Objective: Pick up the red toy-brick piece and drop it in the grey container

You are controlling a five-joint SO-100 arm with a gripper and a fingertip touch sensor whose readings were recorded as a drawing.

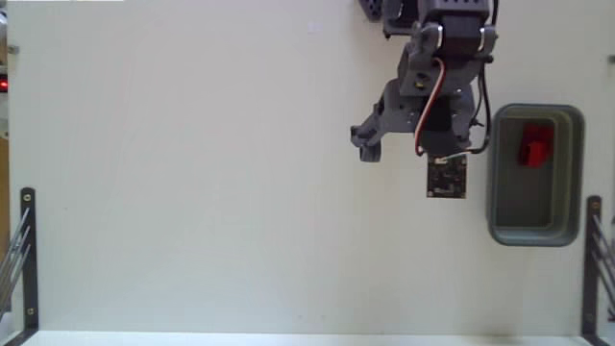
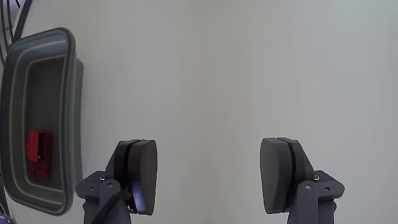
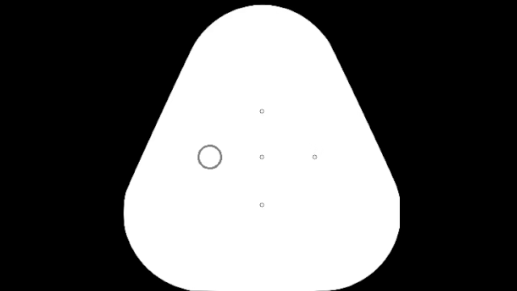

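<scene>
On the white table [image 1: 192, 192] we see the red toy-brick piece [image 1: 534, 145] already inside the grey container [image 1: 500, 207] at the right edge; the pincer [image 2: 208, 177] hangs released and empty beside it, so we judge only retreat remains.

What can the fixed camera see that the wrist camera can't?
Only the fixed view shows the robot arm from outside, the little circuit board hanging under it, and the black metal brackets at the table's sides. Only the wrist view shows the tool up close, open with nothing between its pads. Both show the red toy-brick piece lying inside the grey container on the white table.
</scene>
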